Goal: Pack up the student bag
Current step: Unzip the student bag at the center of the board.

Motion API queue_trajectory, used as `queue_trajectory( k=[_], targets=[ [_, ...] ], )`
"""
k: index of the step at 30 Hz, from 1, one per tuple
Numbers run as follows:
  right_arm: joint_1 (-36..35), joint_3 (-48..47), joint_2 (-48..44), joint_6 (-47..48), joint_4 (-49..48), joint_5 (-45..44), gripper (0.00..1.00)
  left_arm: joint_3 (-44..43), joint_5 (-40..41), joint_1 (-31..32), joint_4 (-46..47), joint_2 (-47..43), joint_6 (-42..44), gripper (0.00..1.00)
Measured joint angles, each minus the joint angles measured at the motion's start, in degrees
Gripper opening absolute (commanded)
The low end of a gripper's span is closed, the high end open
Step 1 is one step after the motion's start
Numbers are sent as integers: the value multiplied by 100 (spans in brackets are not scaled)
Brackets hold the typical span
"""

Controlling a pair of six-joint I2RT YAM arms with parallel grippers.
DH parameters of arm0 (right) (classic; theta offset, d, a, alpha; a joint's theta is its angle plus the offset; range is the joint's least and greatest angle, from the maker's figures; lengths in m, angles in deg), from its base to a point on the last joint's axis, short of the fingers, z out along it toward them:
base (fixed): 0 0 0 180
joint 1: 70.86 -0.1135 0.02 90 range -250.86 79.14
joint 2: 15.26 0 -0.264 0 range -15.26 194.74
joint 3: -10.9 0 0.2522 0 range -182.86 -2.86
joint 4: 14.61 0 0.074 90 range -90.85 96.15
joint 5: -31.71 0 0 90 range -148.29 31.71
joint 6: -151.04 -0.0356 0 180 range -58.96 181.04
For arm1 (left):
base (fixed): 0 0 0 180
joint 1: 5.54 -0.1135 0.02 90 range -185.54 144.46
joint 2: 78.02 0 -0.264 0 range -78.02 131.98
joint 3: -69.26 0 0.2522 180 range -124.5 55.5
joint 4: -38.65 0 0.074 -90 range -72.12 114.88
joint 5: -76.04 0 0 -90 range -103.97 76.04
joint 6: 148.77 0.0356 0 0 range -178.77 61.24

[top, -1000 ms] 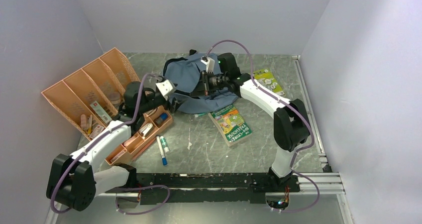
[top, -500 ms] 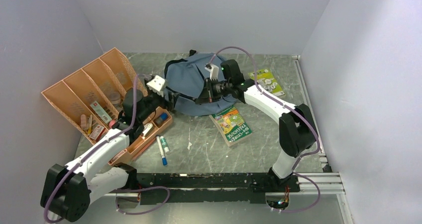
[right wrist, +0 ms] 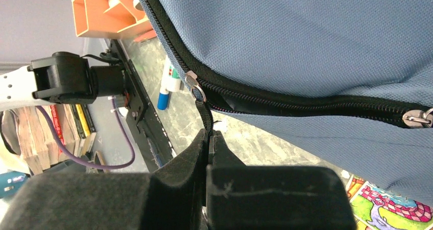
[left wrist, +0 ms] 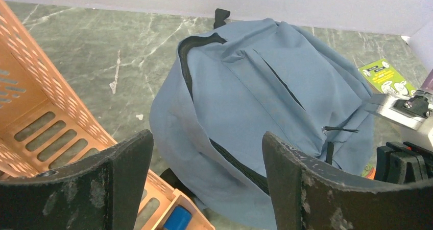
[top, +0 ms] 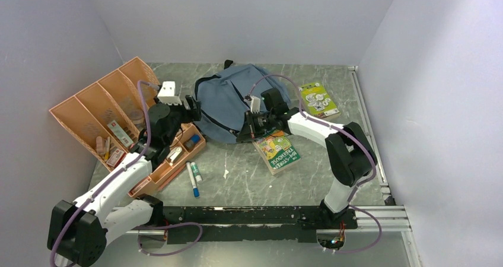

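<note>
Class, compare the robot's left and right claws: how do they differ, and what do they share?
The left claw is open; the right claw is shut. The left claw holds nothing; the right claw pinches the zipper pull of the bag. Both are by the bag.

Grey-green marbled table (top: 249,184). At the far middle, a slumped grey-blue student bag (top: 228,98). To its left, an orange compartment tray (top: 101,110). Just beside the tray's near end, two markers (top: 194,180) side by side and a small white scrap (top: 226,173). Near the bag's front edge, a green picture book (top: 276,151); at the far right, a green booklet (top: 317,99).
</note>
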Motion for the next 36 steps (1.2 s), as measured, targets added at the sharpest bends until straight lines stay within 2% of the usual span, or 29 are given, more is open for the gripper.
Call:
queue_trajectory(
  k=[3, 6, 13, 16, 24, 32, 36],
  targets=[
    [-17, 4, 26, -2, -20, 22, 0, 2, -219, -2, 9, 48, 57, 83],
    [-17, -35, 26, -2, -17, 37, 0, 50, -793, -2, 227, 52, 372, 82],
    [-17, -680, 26, 4, 219, 33, 0, 520, -2811, 0, 951, -76, 1932, 82],
    [-17, -1023, 26, 4, 264, 15, 0, 540, -3353, 0, 970, -83, 2629, 82],
    [-17, -1346, 26, 7, 544, -35, 0, 597, -4192, 0, 1064, 44, 4035, 78],
    [-17, -1392, 24, 122, 855, -140, 0, 595, -5012, 70, 1578, 789, 4295, 78],
    [-17, -1394, 24, 249, 1021, -166, 0, 511, -5226, 269, 1532, 1141, 4570, 77]
  ],
)
